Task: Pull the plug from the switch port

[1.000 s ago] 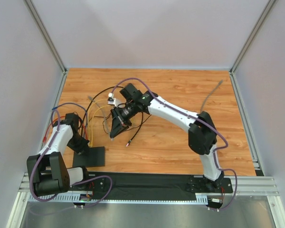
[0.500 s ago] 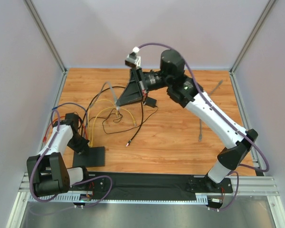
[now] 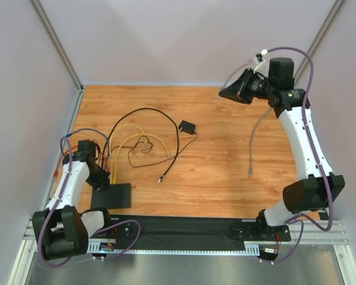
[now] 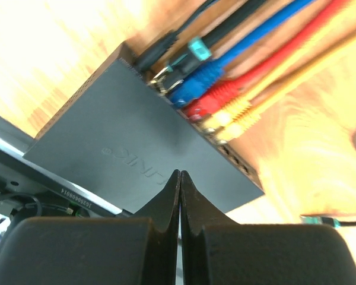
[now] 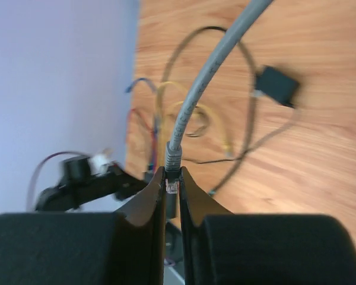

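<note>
The switch port (image 3: 115,196) is a flat black box at the near left of the table. In the left wrist view (image 4: 107,130) black, teal, blue, red and yellow plugs (image 4: 225,110) sit in its socket row. My left gripper (image 3: 103,183) is shut and empty, with its tips (image 4: 180,173) over the box's top face. My right gripper (image 3: 222,94) is raised high at the far right. It is shut on a grey plug (image 5: 173,163), well away from the switch. The plug's grey cable (image 5: 213,65) trails off, and part of it lies on the table (image 3: 253,139).
A small black adapter block (image 3: 187,126) with a thin black cord (image 3: 166,166) lies mid-table. Yellow cable loops (image 3: 136,142) lie beside it, left of centre. Red and blue cables run by the left arm near the left wall. The black base rail (image 3: 184,228) runs along the near edge.
My right arm has swung from the cables left of centre, up and across to the far right, carrying the grey plug and cable with it. The left arm has barely moved.
</note>
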{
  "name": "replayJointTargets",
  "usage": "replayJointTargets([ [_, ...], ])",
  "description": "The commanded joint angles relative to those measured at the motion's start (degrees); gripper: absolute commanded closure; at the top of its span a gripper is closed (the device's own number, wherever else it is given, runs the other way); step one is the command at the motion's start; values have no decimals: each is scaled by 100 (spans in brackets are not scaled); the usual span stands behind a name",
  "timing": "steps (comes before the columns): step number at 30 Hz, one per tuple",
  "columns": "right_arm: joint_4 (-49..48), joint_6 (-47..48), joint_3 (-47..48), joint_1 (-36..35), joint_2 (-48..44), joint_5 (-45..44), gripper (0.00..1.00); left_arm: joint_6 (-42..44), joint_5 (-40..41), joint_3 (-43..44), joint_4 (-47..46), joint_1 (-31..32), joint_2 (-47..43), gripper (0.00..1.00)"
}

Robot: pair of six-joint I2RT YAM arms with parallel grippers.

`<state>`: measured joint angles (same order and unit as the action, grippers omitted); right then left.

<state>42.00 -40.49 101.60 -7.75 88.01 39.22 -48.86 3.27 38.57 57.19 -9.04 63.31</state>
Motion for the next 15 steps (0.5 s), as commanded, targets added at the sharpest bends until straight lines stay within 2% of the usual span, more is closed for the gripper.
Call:
replayJointTargets([
  [1, -636, 1350, -1260, 457, -3, -706, 100, 263, -37, 300, -181, -28, -231, 100],
  [4, -1167, 1552, -2342, 731, 243, -293, 100, 456, -159, 388, -252, -28, -240, 100],
  [9, -1475, 1808, -3540, 915, 235, -442, 100, 676, -292, 432, -340, -28, -301, 100],
  [15, -827, 1703, -4183, 959, 523, -1241, 100, 887, -494, 564, -428, -28, -398, 100],
])
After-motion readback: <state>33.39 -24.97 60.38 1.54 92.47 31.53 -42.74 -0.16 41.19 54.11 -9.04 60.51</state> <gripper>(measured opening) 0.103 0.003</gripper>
